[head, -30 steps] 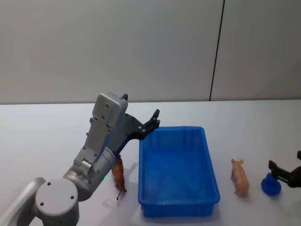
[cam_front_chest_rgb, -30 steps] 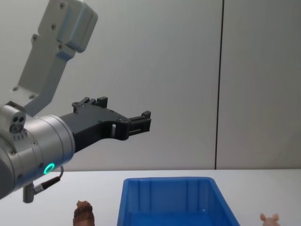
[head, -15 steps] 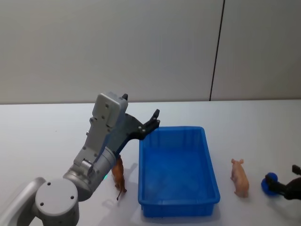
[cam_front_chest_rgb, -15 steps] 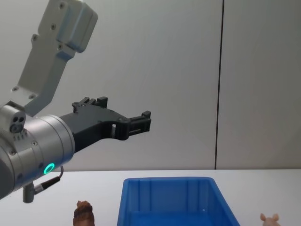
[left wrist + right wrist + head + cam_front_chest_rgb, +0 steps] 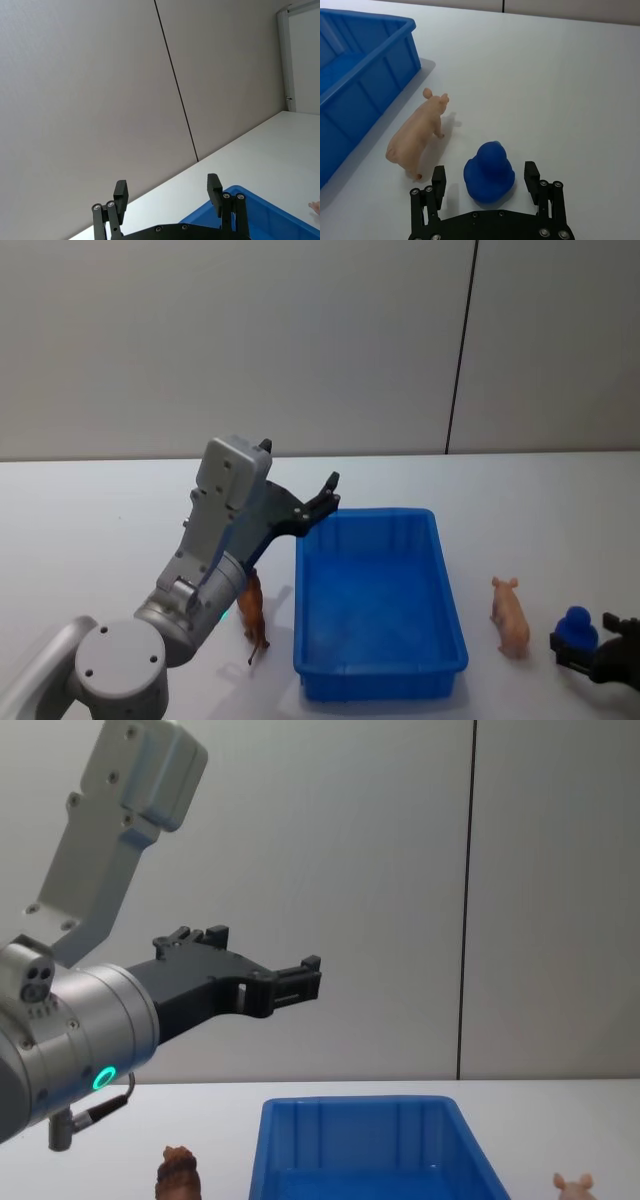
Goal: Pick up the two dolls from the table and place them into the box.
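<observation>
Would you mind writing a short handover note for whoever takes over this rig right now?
Left gripper: open, empty, raised high by the box's left rim.
Right gripper: open, low over the table, flanking a small blue figure, not shut on it.
Brown doll stands on the table left of the box; pink doll right of it, beside the blue figure.
Done: nothing, the box holds no doll.
Left: both dolls into the box.
</observation>
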Tool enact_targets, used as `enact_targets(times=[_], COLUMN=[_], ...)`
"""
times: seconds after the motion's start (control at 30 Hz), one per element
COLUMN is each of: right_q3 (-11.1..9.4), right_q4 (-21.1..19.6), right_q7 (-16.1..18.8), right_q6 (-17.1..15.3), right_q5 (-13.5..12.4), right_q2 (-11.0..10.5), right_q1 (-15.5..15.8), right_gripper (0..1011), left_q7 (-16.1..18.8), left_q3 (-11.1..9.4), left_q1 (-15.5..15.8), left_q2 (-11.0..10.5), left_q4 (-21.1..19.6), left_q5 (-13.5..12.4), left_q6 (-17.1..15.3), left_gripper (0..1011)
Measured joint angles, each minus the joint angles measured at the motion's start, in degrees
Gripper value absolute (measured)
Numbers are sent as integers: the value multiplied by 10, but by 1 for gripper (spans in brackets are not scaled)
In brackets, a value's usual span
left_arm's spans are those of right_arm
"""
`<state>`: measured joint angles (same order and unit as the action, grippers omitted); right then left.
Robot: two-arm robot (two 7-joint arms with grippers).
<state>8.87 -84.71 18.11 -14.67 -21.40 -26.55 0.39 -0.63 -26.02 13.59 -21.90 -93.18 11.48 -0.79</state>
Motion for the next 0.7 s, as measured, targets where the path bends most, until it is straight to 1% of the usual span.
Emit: enact_targets(times=[0.03,0.07,0.13,0.23,0.27,0.33,0.37,0.43,0.5,0.53,0.63,0.7], right_q3=[0,2,3,4,5,6,6,7,7,7,8,8], right_q4=[1,4,7,12,14,17,17,20,22,24,26,27], right_q7=[0,1,2,2,2,1,1,0,-2,-3,-5,-7], right_q6=[0,0,0,-1,-1,-1,-1,-1,-1,0,1,4], right_q5=[0,1,1,1,1,1,1,1,1,1,1,1], right_q2=[0,2,3,5,6,8,8,9,10,11,12,12], right_q1=[0,-2,-3,-5,-6,-7,-7,-8,-10,-10,-12,-13], right_gripper=[979,942,917,834,783,732,732,628,609,555,500,485], left_q7=[0,0,0,0,0,0,0,0,0,0,0,0], left_q3=[0,0,0,0,0,0,0,0,0,0,0,0], left_q1=[0,0,0,0,0,0,0,0,0,0,0,0], left_q2=[0,0,0,0,0,0,0,0,0,0,0,0], left_q4=[0,0,0,0,0,0,0,0,0,0,0,0], left_q5=[0,0,0,0,0,0,0,0,0,0,0,0], left_q6=[0,0,0,0,0,0,0,0,0,0,0,0], left_gripper=[1001,1001,1001,1001,1001,1001,1001,1001,1001,1001,1001,1001])
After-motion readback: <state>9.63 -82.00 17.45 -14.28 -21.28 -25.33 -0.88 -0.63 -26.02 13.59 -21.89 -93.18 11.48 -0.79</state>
